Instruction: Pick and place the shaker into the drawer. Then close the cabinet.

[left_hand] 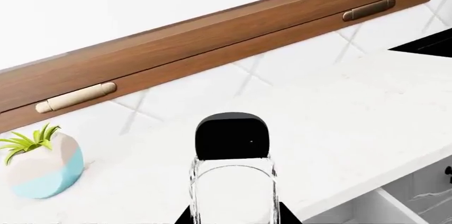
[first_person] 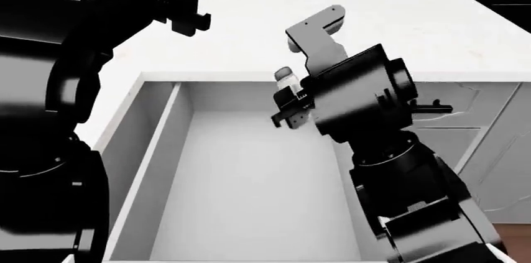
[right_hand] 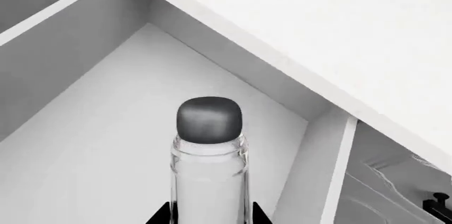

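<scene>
Well, the right gripper (first_person: 289, 100) is the one that matters here. Its jaws are closed tight on the lower body of the shaker (right_hand: 209, 155), which stands across the fingertips with its long axis crosswise to them, cap end up. From my head camera that axis looks close to upright.

The drawer (first_person: 249, 201) is pulled open right under the gripper. Its bare floor lies below the shaker and its back wall just behind it, with the counter (first_person: 249, 45) edge above that wall. So, as I judge it, the coming move is a straight lowering — no sideways travel needed. The shaker hangs clear of the floor, touching nothing but the fingers.

The shaker itself is a slim clear glass tube, whitish inside, with a rounded dark grey cap.

My left gripper (first_person: 186, 17) is up and well off to the side, over the counter. Its wrist camera shows a black-capped shaker (left_hand: 232, 181) pinched between its fingertips — it seems to be a second one.
</scene>
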Robot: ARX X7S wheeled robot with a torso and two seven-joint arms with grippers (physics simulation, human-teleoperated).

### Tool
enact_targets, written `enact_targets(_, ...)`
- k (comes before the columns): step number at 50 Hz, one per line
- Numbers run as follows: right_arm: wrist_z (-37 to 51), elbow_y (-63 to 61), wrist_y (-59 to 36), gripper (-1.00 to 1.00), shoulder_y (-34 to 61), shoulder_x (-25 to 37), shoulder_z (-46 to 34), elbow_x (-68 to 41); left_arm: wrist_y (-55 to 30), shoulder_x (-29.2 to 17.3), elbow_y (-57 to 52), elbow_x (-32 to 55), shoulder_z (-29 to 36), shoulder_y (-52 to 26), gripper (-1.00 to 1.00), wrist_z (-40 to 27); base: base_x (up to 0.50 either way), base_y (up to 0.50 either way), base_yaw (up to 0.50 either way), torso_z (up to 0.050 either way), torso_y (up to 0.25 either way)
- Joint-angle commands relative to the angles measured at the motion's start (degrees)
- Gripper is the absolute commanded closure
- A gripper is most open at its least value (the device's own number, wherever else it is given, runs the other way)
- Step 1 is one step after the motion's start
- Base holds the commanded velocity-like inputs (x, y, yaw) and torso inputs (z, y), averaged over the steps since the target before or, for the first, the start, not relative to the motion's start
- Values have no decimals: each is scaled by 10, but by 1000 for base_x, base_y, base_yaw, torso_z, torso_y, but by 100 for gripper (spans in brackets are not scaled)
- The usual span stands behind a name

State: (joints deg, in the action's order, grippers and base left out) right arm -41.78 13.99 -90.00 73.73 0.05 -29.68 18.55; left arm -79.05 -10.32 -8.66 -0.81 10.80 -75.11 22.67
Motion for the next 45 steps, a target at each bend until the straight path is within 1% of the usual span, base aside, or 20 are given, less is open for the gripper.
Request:
enact_targets(1,72,53,1,100,-8,1,-52,-134,6,-1,4,4,-6,6,100,-6,0,0,0,0,0)
enact_targets(8,95,109,35,100,-17,3,-71,-184,4,1,3,4,-6,5,100,-10,0,0,0,1,1)
enact_targets(11,106,148,65,100,-24,2,-87,-206,6,1,6,5,-6,4,100,-11,0,0,0,0,0)
enact_targets(15,118,197,105,100,-39,2,-118,-237,13,0,13,6,-6,5,100,-12,0,0,0,0,0)
enact_targets(26,125,275,177,100,-76,2,-185,-295,42,-2,42,7,-10,14,100,-17,0,0,0,0,0)
enact_targets(30,140,314,210,100,-81,1,-213,-335,46,-3,47,8,-11,14,100,-18,0,0,0,0,0)
enact_targets(33,159,347,238,100,-78,0,-248,-386,48,-3,48,9,-11,16,100,-18,0,0,0,0,0)
enact_targets(37,187,390,278,100,-67,0,-313,-470,49,-5,49,9,-11,17,100,-19,0,0,0,0,0)
enact_targets(45,223,443,333,100,-45,0,-432,-613,51,-6,53,11,-10,17,100,-21,0,0,0,0,0)
